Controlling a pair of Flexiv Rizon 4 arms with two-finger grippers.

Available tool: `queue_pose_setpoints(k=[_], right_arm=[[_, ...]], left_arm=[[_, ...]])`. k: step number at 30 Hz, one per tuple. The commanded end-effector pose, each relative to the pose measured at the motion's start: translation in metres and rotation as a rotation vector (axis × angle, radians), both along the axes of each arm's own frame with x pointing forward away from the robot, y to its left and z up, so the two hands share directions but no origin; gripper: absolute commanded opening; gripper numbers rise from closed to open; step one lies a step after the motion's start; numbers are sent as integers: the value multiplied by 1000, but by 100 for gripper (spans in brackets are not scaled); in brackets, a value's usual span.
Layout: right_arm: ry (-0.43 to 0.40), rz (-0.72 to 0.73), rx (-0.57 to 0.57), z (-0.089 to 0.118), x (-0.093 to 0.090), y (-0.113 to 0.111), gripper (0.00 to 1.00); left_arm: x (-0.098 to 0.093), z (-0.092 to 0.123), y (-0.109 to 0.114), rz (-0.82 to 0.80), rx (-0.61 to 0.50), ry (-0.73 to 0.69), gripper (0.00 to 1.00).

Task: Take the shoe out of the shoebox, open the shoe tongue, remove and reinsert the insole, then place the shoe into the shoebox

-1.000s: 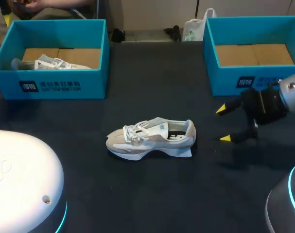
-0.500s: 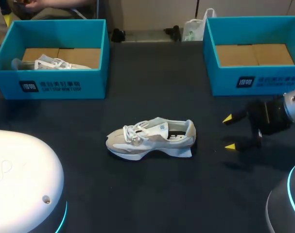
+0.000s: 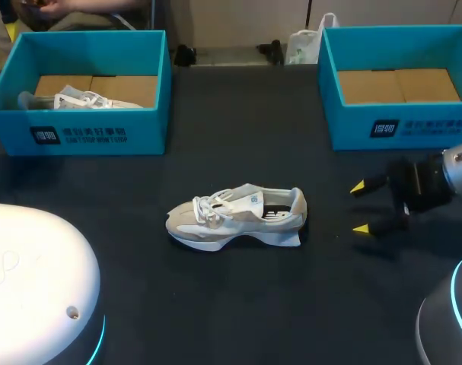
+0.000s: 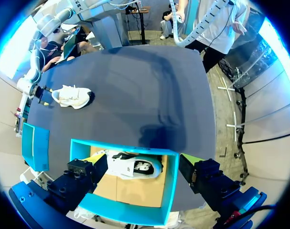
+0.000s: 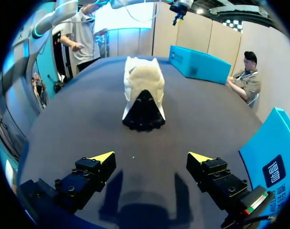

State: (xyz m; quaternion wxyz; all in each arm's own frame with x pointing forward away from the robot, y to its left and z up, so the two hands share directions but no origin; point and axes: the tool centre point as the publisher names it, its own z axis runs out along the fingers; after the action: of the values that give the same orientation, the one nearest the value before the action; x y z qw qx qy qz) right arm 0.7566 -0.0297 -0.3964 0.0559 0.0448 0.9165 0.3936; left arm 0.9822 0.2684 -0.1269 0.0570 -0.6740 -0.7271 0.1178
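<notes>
Your shoe (image 3: 237,217) stands on the table (image 3: 215,304), outside either box. Your right gripper (image 3: 359,207) hangs spread and empty beside the shoe's heel. Your left gripper (image 4: 142,167) is spread too, far from the shoe. Opening the tongue looks next, so steady the heel first.

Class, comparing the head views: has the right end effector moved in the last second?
Yes. The right end effector has drawn back from the unmoved beige and white lace-up sneaker and slightly away from the right-hand teal cardboard shoebox.
</notes>
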Motion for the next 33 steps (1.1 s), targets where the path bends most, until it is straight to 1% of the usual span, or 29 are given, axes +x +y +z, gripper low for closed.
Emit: queue_pose_setpoints(k=[1,3,5,33], right_arm=[[4,-3,10,-9,6,2,100],[5,-8,17,-11,7,2,100],[-23,-17,12,-8,10,2,100],[-23,-17,12,-8,10,2,100]], left_arm=[[1,1,0,-1,3,2,100],[1,1,0,-1,3,2,100],[1,1,0,-1,3,2,100],[1,1,0,-1,3,2,100]])
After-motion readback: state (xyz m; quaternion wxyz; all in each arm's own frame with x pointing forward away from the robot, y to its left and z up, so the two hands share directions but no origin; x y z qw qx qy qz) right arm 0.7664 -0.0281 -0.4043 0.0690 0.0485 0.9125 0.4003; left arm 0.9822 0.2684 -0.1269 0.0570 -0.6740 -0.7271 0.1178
